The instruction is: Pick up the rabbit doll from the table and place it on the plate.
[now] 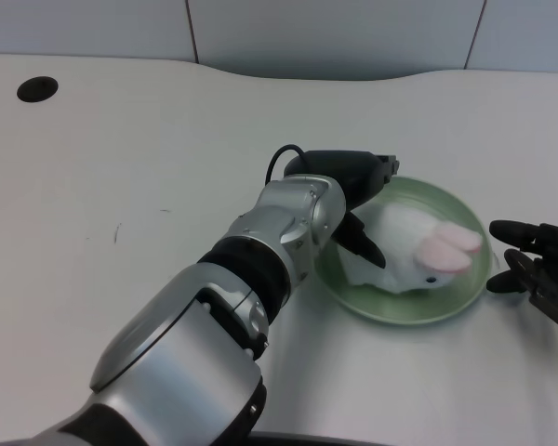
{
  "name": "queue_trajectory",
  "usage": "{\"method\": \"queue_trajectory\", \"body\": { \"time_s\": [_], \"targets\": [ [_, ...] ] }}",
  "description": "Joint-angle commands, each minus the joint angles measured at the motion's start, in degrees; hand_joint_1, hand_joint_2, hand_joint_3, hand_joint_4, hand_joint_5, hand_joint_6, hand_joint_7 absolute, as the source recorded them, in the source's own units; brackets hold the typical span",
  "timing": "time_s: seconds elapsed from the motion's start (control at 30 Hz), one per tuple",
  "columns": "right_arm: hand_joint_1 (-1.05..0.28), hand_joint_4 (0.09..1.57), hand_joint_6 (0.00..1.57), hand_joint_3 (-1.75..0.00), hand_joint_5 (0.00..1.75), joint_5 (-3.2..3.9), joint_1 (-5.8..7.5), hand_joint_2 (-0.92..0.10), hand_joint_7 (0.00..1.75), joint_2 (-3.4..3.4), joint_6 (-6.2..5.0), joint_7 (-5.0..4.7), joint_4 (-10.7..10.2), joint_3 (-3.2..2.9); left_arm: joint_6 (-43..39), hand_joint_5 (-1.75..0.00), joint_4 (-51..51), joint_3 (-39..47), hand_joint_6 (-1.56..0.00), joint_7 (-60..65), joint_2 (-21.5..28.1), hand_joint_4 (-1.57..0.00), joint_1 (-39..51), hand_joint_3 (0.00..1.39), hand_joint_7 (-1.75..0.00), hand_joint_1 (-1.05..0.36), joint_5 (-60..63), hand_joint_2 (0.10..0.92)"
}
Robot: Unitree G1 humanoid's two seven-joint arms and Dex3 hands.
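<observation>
On the round pale-green plate (446,311) right of centre, I see the white plush rabbit doll with pink ears (418,249) lying down. My black left hand (353,200) sits over the plate's left edge, touching the doll; it is not gripping.

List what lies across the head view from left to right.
Hole in the table → left hand → rabbit doll on the plate → right hand.
</observation>
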Motion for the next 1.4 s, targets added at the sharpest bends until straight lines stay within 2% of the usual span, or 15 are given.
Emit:
{"method": "queue_trajectory", "body": {
  "time_s": [0.03, 0.1, 0.2, 0.3, 0.4, 0.53, 0.67, 0.73, 0.8, 0.93, 0.97, 1.0, 1.1, 1.23, 1.4],
  "targets": [
    [-0.40, 0.67, 0.97, -0.30, 0.99, 0.71, 0.31, -0.92, 0.00, -0.56, 0.39, 0.27, 0.2, -0.44, 0.1, 0.00, 0.1, 0.5, -0.05, -1.9, 0.5, 0.00, -1.9, 0.01, 0.00, -0.81, -0.3, 0.868],
    [-0.40, 0.67, 0.97, -0.30, 0.99, 0.77, 0.24, -0.92, 0.01, -0.60, 0.40, 0.36, 0.3, -0.59, 0.0, 0.00, 0.1, 1.1, -0.04, -2.5, 0.8, 0.00, -2.2, 0.01, 0.00, -0.83, -0.8, 0.871],
    [-0.39, 0.67, 0.97, -0.30, 0.98, 1.64, 0.09, -0.92, 0.01, -0.48, 0.58, 1.47, 0.5, -1.25, -0.5, 0.00, -0.1, 2.2, -0.03, -3.3, 1.4, 0.00, -2.7, 0.01, 0.00, -0.86, -1.7, 0.882],
    [-0.40, 0.69, 0.97, -0.29, 0.99, 0.91, -0.14, -0.92, 0.01, -0.84, 0.23, 0.64, 1.0, -0.96, -2.2, 0.00, -0.5, 4.5, -0.04, -3.7, 2.5, 0.00, -3.1, 0.01, -0.01, -0.86, -3.8, 0.887],
    [-0.41, 0.69, 0.97, -0.29, 0.99, 0.72, -0.45, -0.92, 0.01, -1.14, 0.10, 0.60, 1.5, -0.91, -3.9, 0.00, -0.9, 7.6, -0.04, -5.9, 4.0, 0.00, -3.6, 0.02, -0.01, -0.91, -6.8, 0.908],
    [-0.41, 0.69, 0.97, -0.29, 0.99, 0.66, -0.60, -0.92, 0.01, -1.21, -0.04, 0.55, 1.8, -0.88, -4.2, 0.00, -0.9, 8.3, -0.04, -6.4, 4.2, 0.00, -3.7, 0.02, -0.01, -0.92, -7.2, 0.916],
    [-0.41, 0.68, 0.98, -0.28, 0.97, 0.90, -1.45, -0.92, 0.01, -1.56, 0.18, 0.83, 2.9, -1.18, -11.3, 0.00, -3.2, 13.6, -0.06, -15.7, 11.1, 0.00, -2.4, 0.08, -0.02, -0.93, -13.3, 0.921],
    [-0.42, 0.68, 0.98, -0.28, 0.97, 0.95, -1.58, -0.92, 0.01, -1.60, 0.17, 0.86, 3.1, -1.24, -13.0, 0.00, -3.6, 14.5, -0.06, -17.4, 12.1, -0.01, -1.7, 0.09, -0.02, -0.93, -14.5, 0.921],
    [-0.42, 0.68, 0.98, -0.27, 0.96, 0.83, -1.67, -0.92, 0.01, -1.69, 0.33, 0.50, 3.1, -1.20, -15.9, -0.02, -4.5, 16.7, -0.07, -19.9, 14.4, -0.04, 0.8, 0.13, -0.02, -0.93, -17.1, 0.921],
    [-0.42, 0.68, 0.98, -0.27, 0.95, 0.97, -1.90, -0.92, 0.01, -1.92, 0.25, 0.75, 3.4, -1.33, -16.8, -0.06, -6.7, 20.7, -0.11, -24.5, 17.6, -0.10, 5.0, 0.24, -0.03, -0.90, -22.1, 0.921],
    [-0.42, 0.68, 0.98, -0.26, 0.95, 1.10, -2.07, -0.92, 0.01, -2.01, 0.41, 0.90, 3.6, -1.43, -17.7, -0.06, -7.7, 22.0, -0.12, -26.1, 18.4, -0.10, 6.6, 0.25, -0.03, -0.89, -23.8, 0.921],
    [-0.42, 0.68, 0.98, -0.26, 0.94, 1.29, -2.26, -0.92, 0.01, -2.09, 0.56, 1.08, 3.9, -1.59, -18.6, -0.06, -8.7, 23.0, -0.12, -27.3, 19.2, -0.09, 8.2, 0.34, -0.03, -0.87, -25.2, 0.921],
    [-0.41, 0.68, 0.99, -0.26, 0.92, 1.84, -2.64, -0.92, 0.01, -2.25, 0.68, 2.06, 4.4, -1.97, -20.3, -0.07, -11.7, 25.2, -0.13, -29.8, 21.3, -0.11, 12.2, 0.44, -0.03, -0.85, -28.3, 0.921],
    [-0.42, 0.68, 0.98, -0.26, 0.91, 2.12, -3.08, -0.92, 0.01, -2.38, 1.12, 2.68, 4.9, -2.41, -21.0, -0.07, -15.5, 27.3, -0.14, -32.7, 23.3, -0.11, 16.4, 0.46, -0.03, -0.85, -31.6, 0.921],
    [-0.42, 0.70, 0.98, -0.25, 0.91, 1.63, -3.38, -0.92, 0.01, -2.49, 1.29, 2.25, 5.3, -2.59, -17.8, -0.09, -21.9, 30.9, -0.19, -35.0, 26.3, -0.17, 23.2, 0.41, -0.03, -0.79, -36.8, 0.921]
  ]
}}
